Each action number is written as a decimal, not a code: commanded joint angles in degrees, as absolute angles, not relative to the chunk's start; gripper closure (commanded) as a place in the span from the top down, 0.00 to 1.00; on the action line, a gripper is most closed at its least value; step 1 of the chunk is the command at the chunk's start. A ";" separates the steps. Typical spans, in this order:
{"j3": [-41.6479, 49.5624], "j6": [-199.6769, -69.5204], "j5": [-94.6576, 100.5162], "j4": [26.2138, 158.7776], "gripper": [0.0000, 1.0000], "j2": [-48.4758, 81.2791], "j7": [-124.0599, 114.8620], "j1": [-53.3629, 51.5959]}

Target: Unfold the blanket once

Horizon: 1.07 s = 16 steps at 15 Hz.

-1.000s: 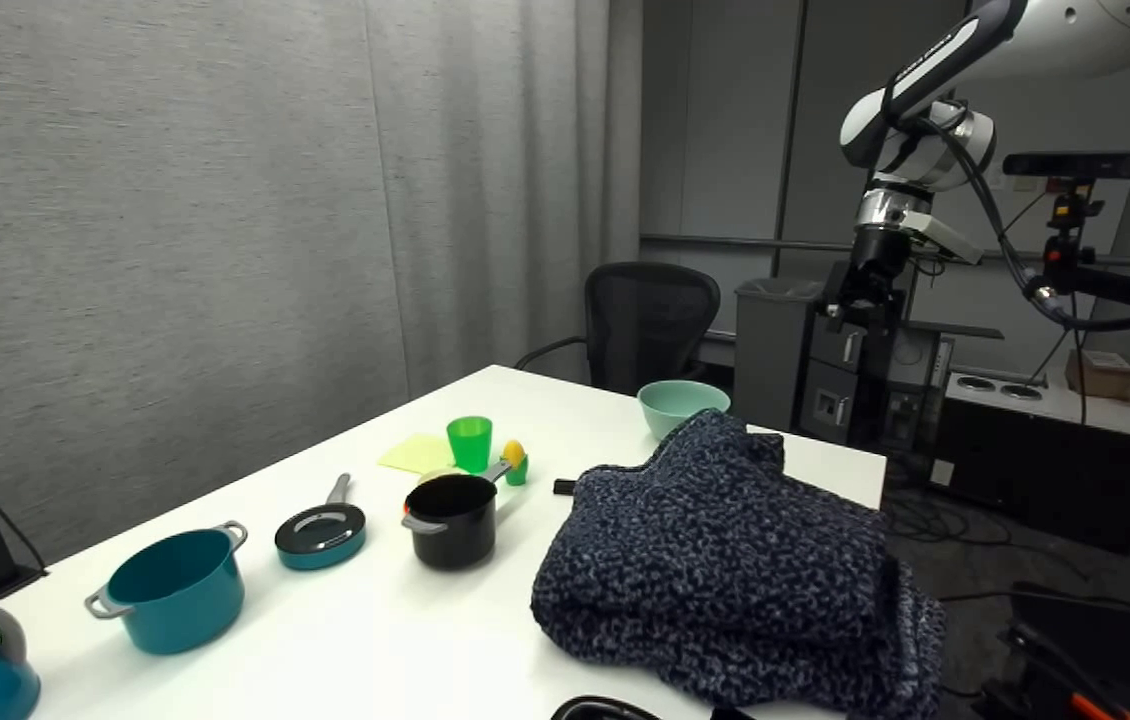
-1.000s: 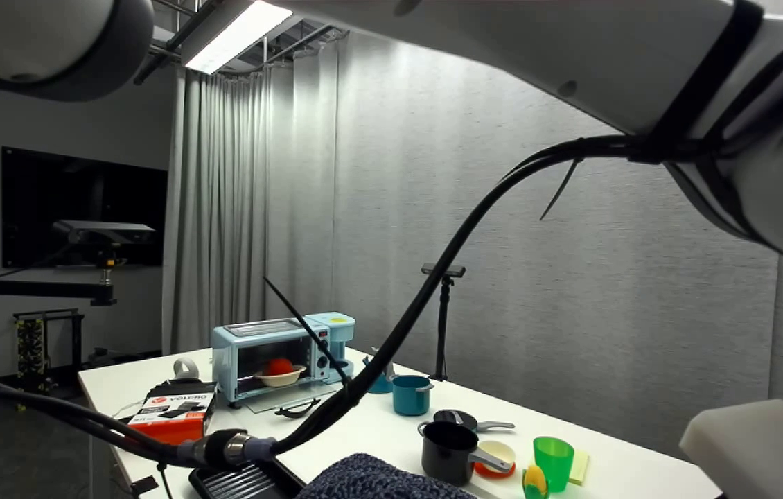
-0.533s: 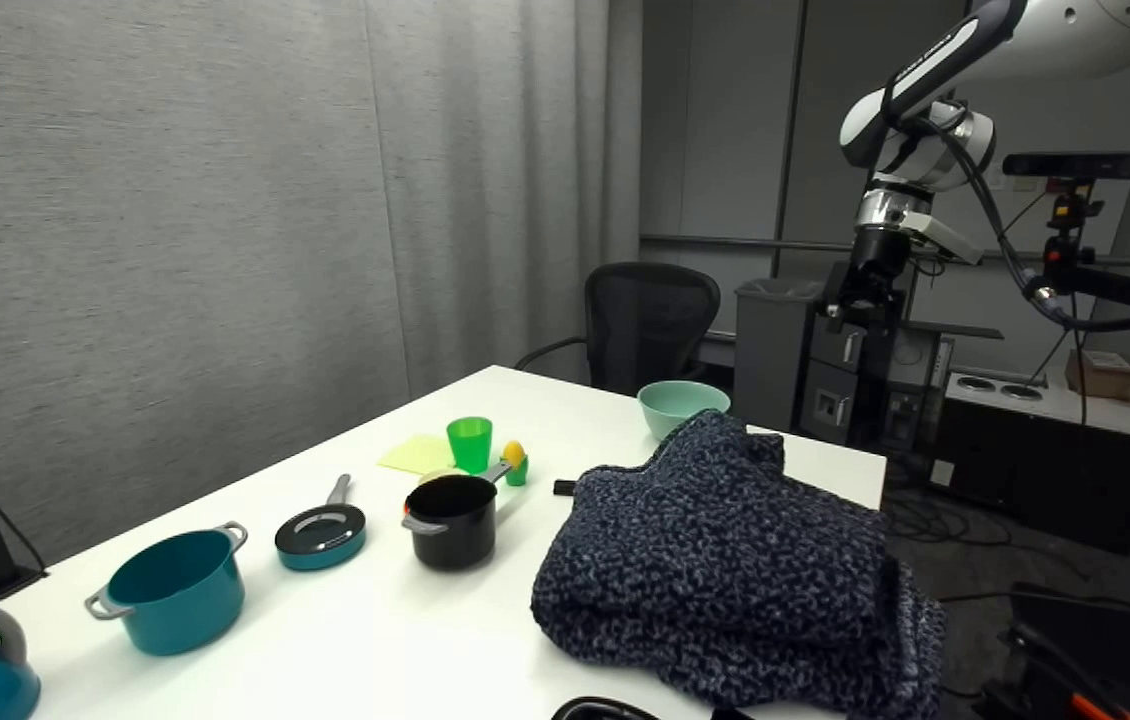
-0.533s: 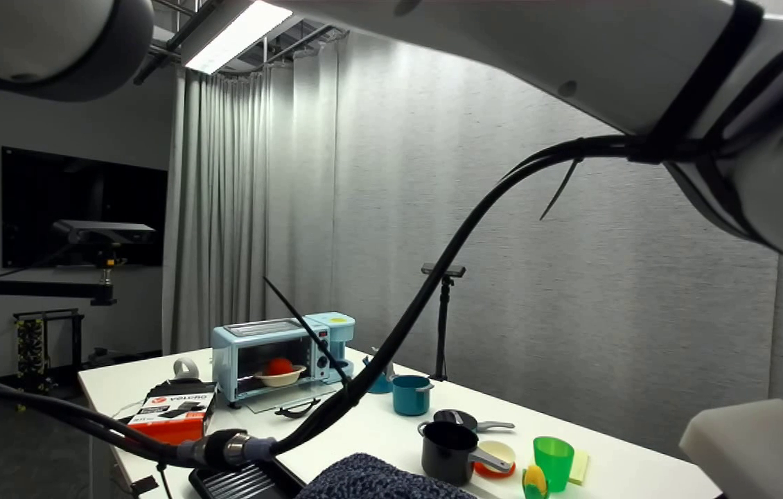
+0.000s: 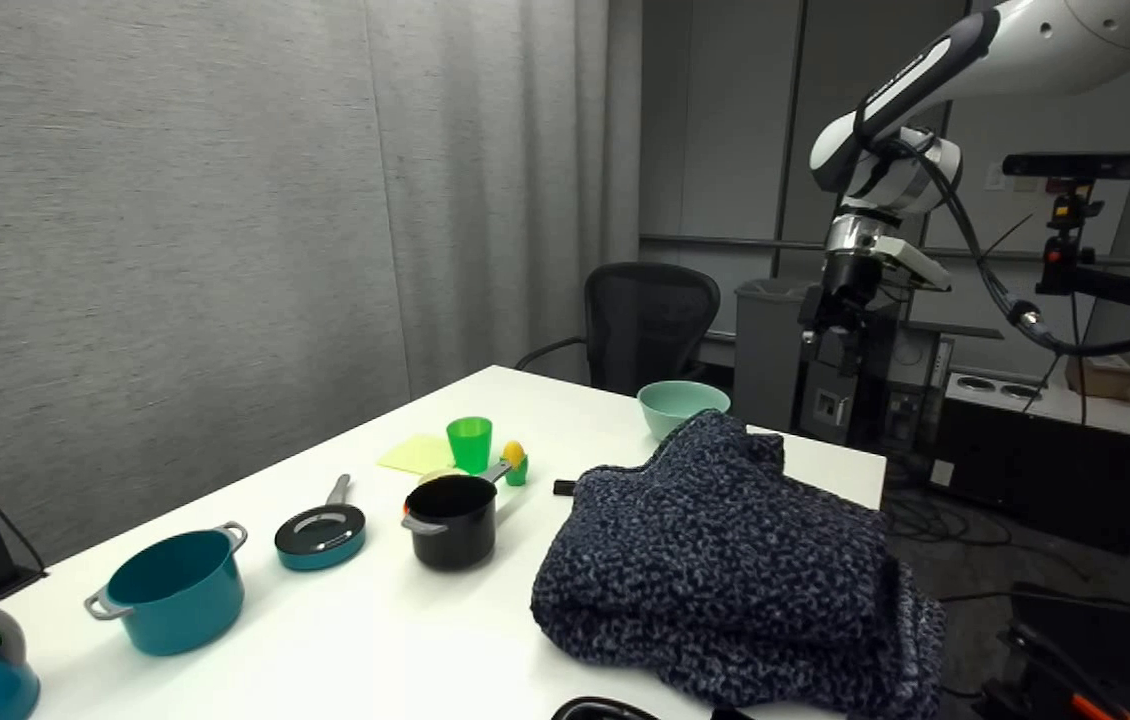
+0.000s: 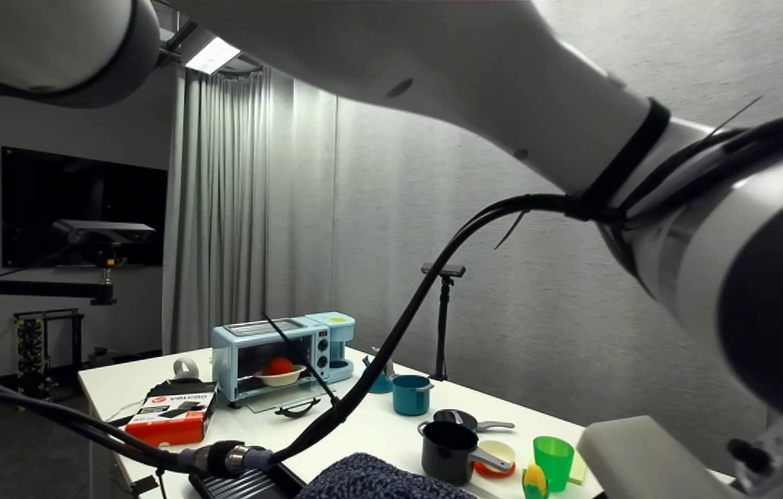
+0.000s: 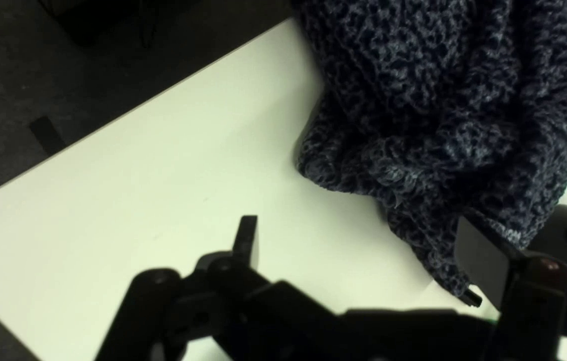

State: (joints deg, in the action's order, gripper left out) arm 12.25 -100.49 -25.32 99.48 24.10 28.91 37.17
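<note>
The blanket is a thick dark navy cloth with light speckles. It lies folded and rumpled in a pile on the white table in an exterior view (image 5: 715, 560). Only its top edge shows in an exterior view (image 6: 381, 479). In the wrist view the blanket (image 7: 429, 100) fills the upper right, with a narrow corner pointing down toward the right finger. My gripper (image 5: 830, 352) hangs above and beyond the table's far right end, apart from the blanket. In the wrist view the gripper (image 7: 358, 223) has its fingers wide apart with nothing held between them.
A mint bowl (image 5: 682, 402) stands right behind the blanket. A black pot (image 5: 453, 525), a teal pot (image 5: 180, 590), a pan (image 5: 321, 535) and a green cup (image 5: 470, 444) stand beside it. A toaster oven (image 6: 267, 360) and a black tray (image 6: 249, 483) are farther along the table (image 7: 163, 200).
In the last half second the arm and gripper have moved left and slightly down in an exterior view, toward the table. The blanket and the other objects have not moved.
</note>
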 commanded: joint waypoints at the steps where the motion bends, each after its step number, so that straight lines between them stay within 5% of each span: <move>1: 10.24 -104.85 -27.28 103.96 1.00 23.33 28.67 33.99; 16: 10.05 -98.45 -37.25 100.14 1.00 31.16 22.89 34.17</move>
State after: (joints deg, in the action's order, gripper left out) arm 10.36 -100.36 -36.77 100.94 30.18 21.64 34.58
